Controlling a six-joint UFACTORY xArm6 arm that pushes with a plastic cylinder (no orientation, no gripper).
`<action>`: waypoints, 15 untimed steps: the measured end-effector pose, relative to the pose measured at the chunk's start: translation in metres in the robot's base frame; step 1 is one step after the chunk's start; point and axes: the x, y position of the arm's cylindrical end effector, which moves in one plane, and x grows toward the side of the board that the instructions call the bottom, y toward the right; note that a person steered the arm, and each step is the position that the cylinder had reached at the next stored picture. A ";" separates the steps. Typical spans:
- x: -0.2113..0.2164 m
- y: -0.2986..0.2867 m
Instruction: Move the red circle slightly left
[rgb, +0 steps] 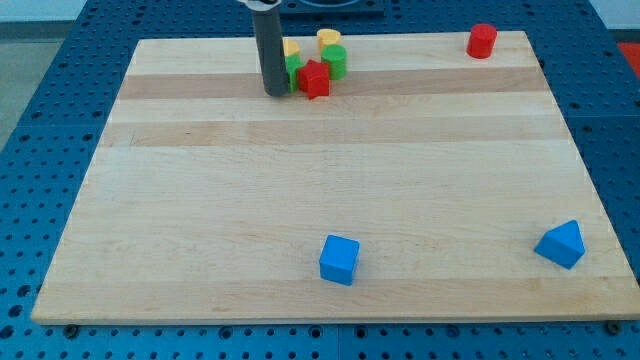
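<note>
Far off at the view's top right, the red circle (482, 40) stands close to the table's (300, 190) top edge and near its right corner, well apart from my tip (276, 93). My tip rests on the table at the view's top, left of centre, with a cluster of blocks just beside it on the view's right: a green block (294, 72) partly hidden behind the rod, a red block (315, 79) of star-like shape, a green circle (334, 61), a yellow block (329, 39) behind that, and another yellow block (291, 48) peeking out by the rod. Whether my tip touches the nearest green block I cannot tell.

Left of the red circle, bare wood runs along the top edge as far as the cluster. Near the bottom edge sit a blue cube (339, 259), about centre, and a blue block (560, 244), wedge-like, toward the right edge.

No jaws exist on this arm: it ends in a plain rod that grips nothing.
</note>
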 end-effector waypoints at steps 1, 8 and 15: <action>0.000 0.001; 0.005 0.273; -0.082 0.280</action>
